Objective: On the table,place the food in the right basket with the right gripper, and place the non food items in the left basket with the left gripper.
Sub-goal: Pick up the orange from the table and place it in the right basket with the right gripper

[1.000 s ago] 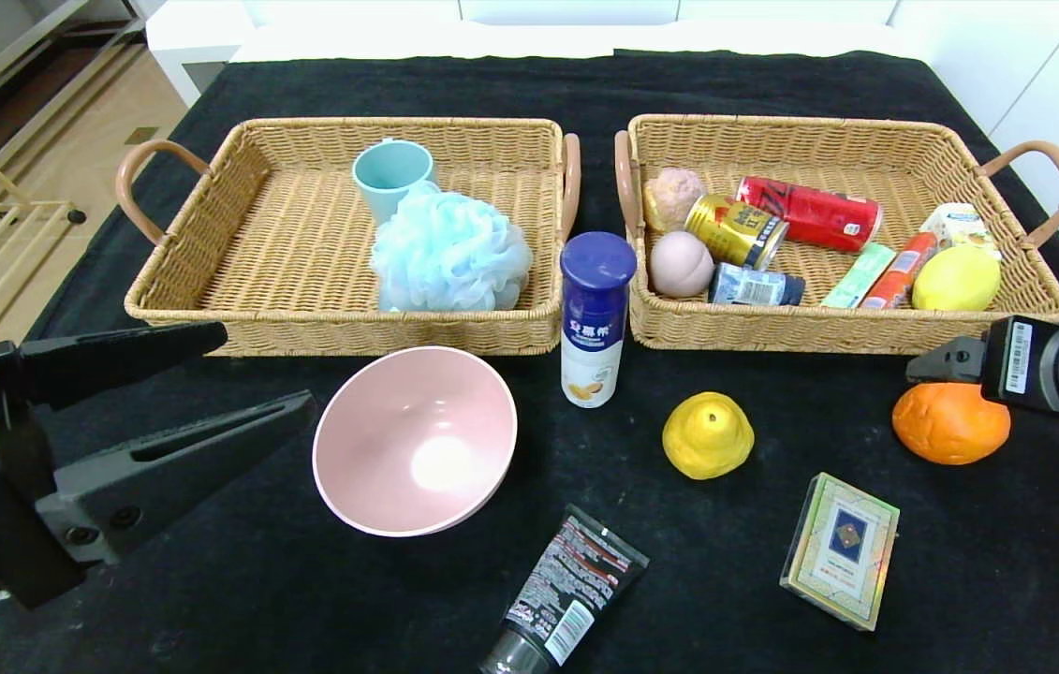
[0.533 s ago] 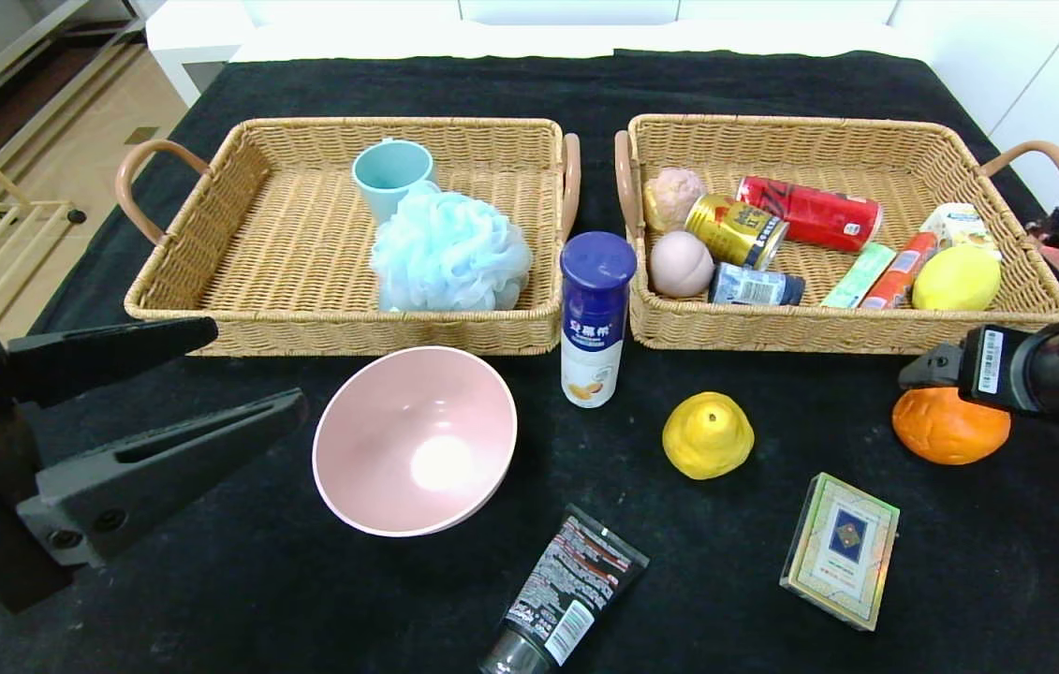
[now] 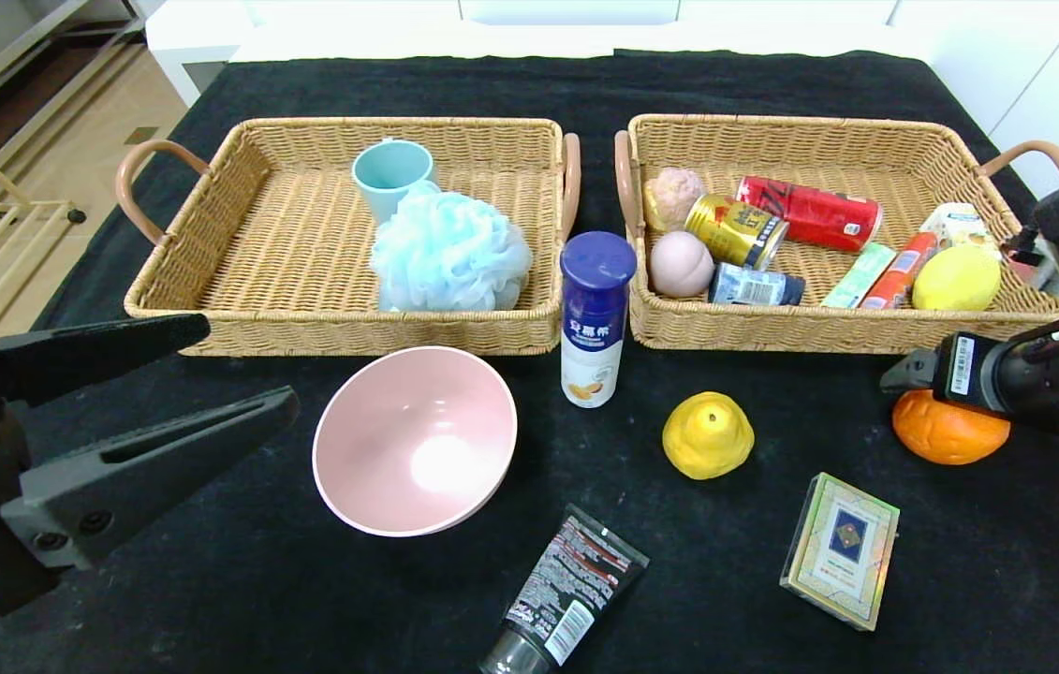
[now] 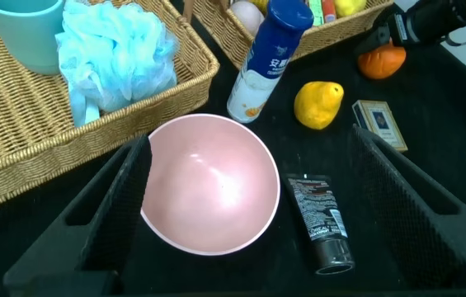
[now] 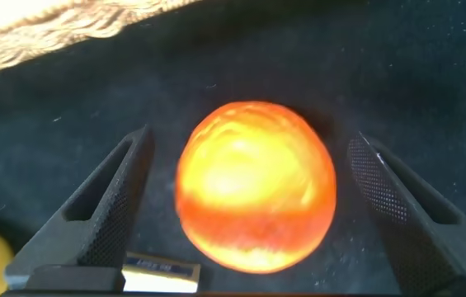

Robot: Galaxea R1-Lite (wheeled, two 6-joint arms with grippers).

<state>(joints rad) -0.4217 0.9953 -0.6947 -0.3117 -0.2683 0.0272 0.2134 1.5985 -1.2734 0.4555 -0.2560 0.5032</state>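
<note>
Orange (image 3: 948,432) fruit, round, firm and likely to roll, sits on the black table (image 3: 304,599) between the right tool's (image 5: 249,206) wide-open jaws; best gripped across its middle; the left tool (image 3: 201,374), released, waits beside the bowl (image 3: 415,440).

Round orange (image 3: 948,432) rests on the black table (image 3: 304,599), before the right basket (image 3: 843,328).

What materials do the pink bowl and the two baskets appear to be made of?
The pink bowl looks like smooth plastic or melamine, with a soft glossy highlight inside. The left basket and the right basket look like woven wicker or rattan, tan and matte, with visible weave.
</note>
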